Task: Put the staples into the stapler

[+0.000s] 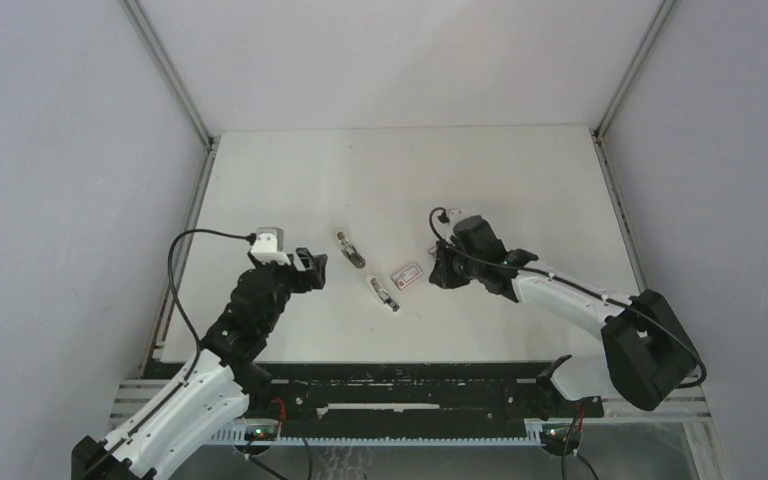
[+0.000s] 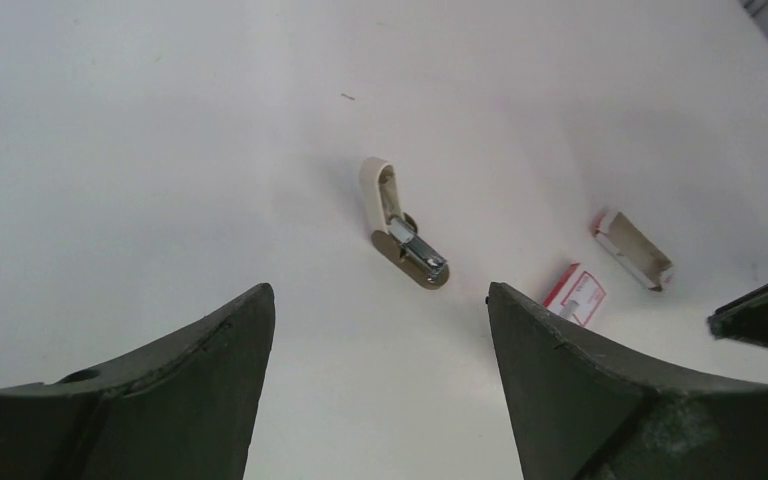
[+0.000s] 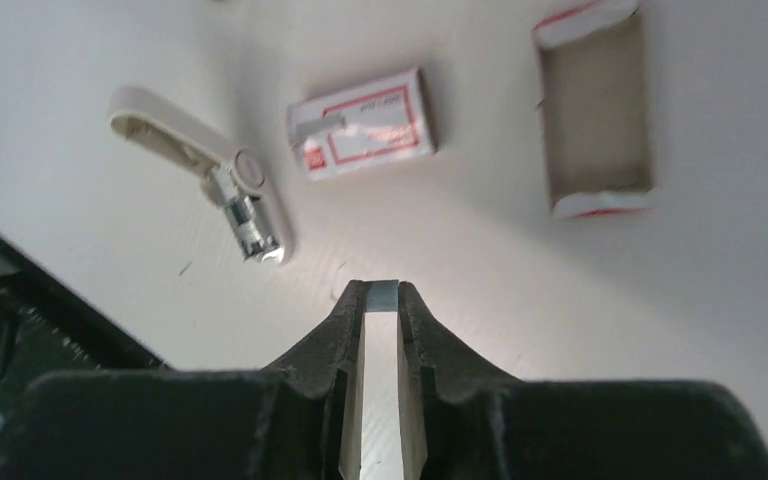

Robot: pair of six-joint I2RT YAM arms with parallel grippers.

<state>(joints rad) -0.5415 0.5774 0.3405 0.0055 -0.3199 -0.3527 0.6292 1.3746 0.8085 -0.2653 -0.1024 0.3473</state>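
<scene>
The staples box (image 1: 407, 272), pink-red with a white label, lies flat mid-table. It also shows in the right wrist view (image 3: 360, 125) and the left wrist view (image 2: 575, 295). The stapler (image 2: 400, 225) lies opened, with a white lid, brown base and metal channel. In the right wrist view it (image 3: 210, 180) is left of the box. My right gripper (image 1: 438, 272) hovers just right of the box. Its fingers are shut (image 3: 384, 292) on a thin grey strip of staples. My left gripper (image 1: 312, 268) is open and empty (image 2: 378, 288), left of the stapler.
An empty open cardboard tray with red-white ends (image 3: 595, 110) lies near the box and shows in the left wrist view (image 2: 635, 250). The white table (image 1: 520, 180) has walls on three sides. A black rail (image 1: 410, 385) runs along its near edge.
</scene>
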